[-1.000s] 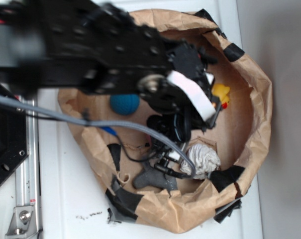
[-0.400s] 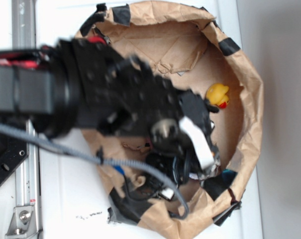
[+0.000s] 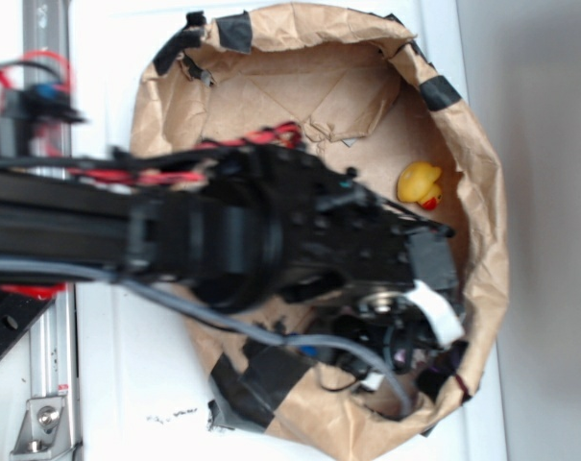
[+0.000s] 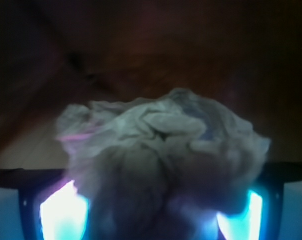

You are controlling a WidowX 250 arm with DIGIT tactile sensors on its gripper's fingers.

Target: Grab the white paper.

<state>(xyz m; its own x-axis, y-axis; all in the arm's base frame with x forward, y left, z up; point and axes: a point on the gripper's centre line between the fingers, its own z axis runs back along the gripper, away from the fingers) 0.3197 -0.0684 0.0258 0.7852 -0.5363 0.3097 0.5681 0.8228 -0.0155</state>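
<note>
The white paper point(image 4: 160, 150), a crumpled off-white wad with grey creases, fills the wrist view, sitting between the two glowing blue-white fingers point(image 4: 61, 212) of the end effector point(image 4: 151, 220), one at each lower corner. Whether the fingers press on the wad or merely flank it cannot be told from the blurred, dim picture. Behind it lies dark brown paper. In the exterior view the wad itself is hidden beneath the black arm point(image 3: 223, 240), which reaches from the left across a basin lined with brown paper point(image 3: 309, 86), its wrist low at the basin's lower right corner. A yellow rubber duck point(image 3: 421, 183) sits on the lining near the right wall, apart from the arm. Black tape patches point(image 3: 440, 92) hold the lining's rim. The basin rests on a white table point(image 3: 117, 384), with a metal rail point(image 3: 46, 48) along the left edge and a grey wall to the right.
</note>
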